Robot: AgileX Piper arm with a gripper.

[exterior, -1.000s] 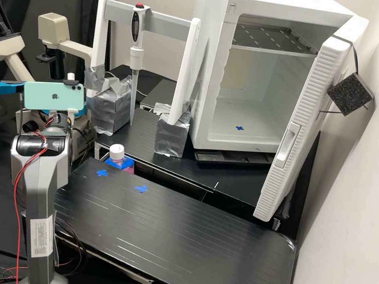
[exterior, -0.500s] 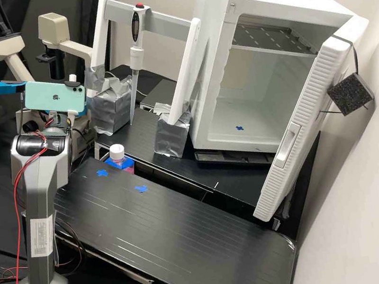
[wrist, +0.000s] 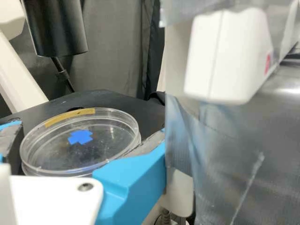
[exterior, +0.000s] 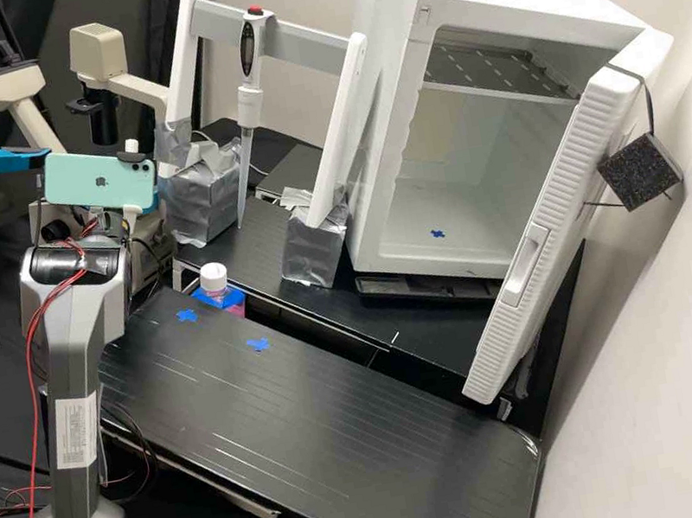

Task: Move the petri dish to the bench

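Wrist view has the petri dish [wrist: 58, 157] on the black stage [wrist: 108, 98] of the microscope [exterior: 6, 85], over a blue cross [wrist: 80, 137] that probably marks its spot for viewing. The pincer [wrist: 93, 127] is at the dish, presumably to take it by its round side and spare the lid; I cannot tell whether it is clamped on it or only around it. Lifting straight up seems wise, since a tilt could part lid from base, and the taped block [exterior: 205, 195] stands close beside the microscope. Nearer the arm's base than the microscope lies the table [exterior: 302, 423], whose two blue marks [exterior: 187, 316] likely give the dish a landing place, so the carry itself seems undone.
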